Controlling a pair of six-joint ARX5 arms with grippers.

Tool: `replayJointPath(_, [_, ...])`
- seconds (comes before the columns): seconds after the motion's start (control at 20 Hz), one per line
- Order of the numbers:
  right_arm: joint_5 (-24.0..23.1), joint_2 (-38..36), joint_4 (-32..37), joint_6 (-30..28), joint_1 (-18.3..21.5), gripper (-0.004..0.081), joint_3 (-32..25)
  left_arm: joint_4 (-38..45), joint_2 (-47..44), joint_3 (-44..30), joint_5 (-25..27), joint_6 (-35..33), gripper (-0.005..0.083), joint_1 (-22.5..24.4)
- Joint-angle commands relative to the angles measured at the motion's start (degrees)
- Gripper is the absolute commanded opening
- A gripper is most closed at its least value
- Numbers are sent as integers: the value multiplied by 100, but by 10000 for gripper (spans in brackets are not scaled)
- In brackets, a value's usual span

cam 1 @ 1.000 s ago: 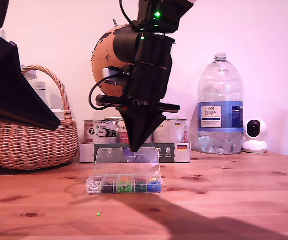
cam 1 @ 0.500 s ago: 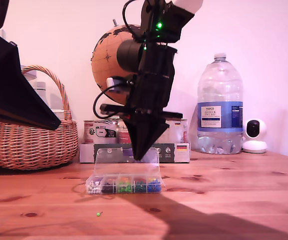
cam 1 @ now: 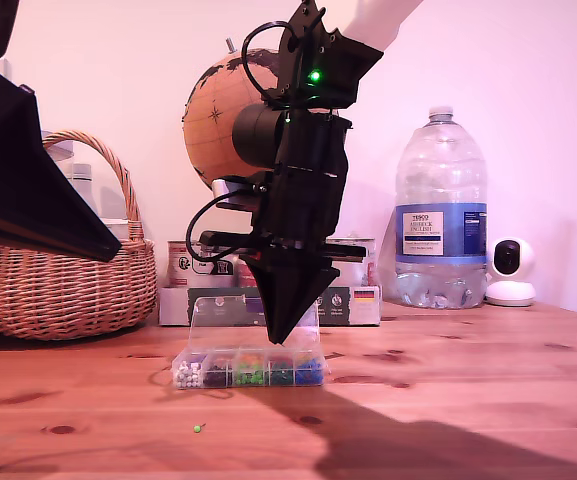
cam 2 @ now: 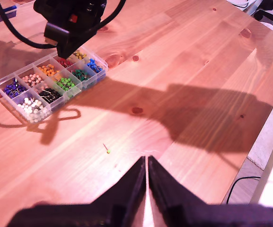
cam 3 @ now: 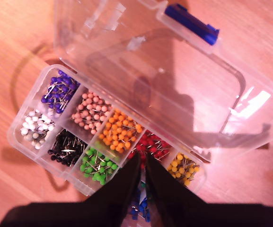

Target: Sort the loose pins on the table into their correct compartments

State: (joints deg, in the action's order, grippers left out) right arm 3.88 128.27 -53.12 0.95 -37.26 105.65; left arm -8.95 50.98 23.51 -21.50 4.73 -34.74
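A clear organiser box (cam 1: 250, 369) stands on the pine table (cam 1: 448, 400) with its lid (cam 3: 174, 85) open. Its compartments (cam 3: 96, 165) hold pins sorted by colour: purple, pink, orange, red and yellow in one row, white, black, green and blue in the other. My second gripper (cam 3: 142, 160) points straight down, shut, with its tips just over the red compartment (cam 3: 151, 143); no pin shows between them. In the exterior view it (cam 1: 286, 335) hangs in front of the lid. One loose green pin (cam 2: 108, 151) (cam 1: 198, 428) lies on bare wood, a short way ahead of my first gripper (cam 2: 147, 160), which is shut and held above the table.
A wicker basket (cam 1: 63, 285) stands at the exterior view's left, with a globe (cam 1: 218, 110), tins (cam 1: 203, 262), a big water bottle (cam 1: 440, 215) and a small white camera (cam 1: 511, 270) along the back. The table edge (cam 2: 268, 127) shows in the first wrist view.
My second gripper has come down from above the lid's top edge to just over the compartments. The green pin and the box have not moved.
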Motion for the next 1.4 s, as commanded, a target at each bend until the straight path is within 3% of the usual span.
replayJointPath(0.0, [4,160,20,-90,-11,-10,22,33,2,-55,-4,-28,-21,-4])
replayJointPath(0.45, [4,160,120,-94,-13,91,22,0,2,-55,-7,-26,-21,-4])
replayJointPath(0.6, [2,160,125,-96,-13,85,22,-17,2,-55,-7,-26,-21,-4])
replayJointPath(0.7, [2,149,94,-96,-13,-5,22,-9,2,-55,-4,-26,-21,-4])
replayJointPath(0.8, [-2,66,-4,-92,-11,-13,22,2,2,-55,-4,-26,-21,-4])
replayJointPath(1.1, [-55,-625,-501,-85,-22,-13,22,9,2,-55,-2,-26,-21,-4])
replayJointPath(1.35, [-330,-1631,-1294,-76,-22,-13,22,44,2,-55,0,-28,-21,-4])
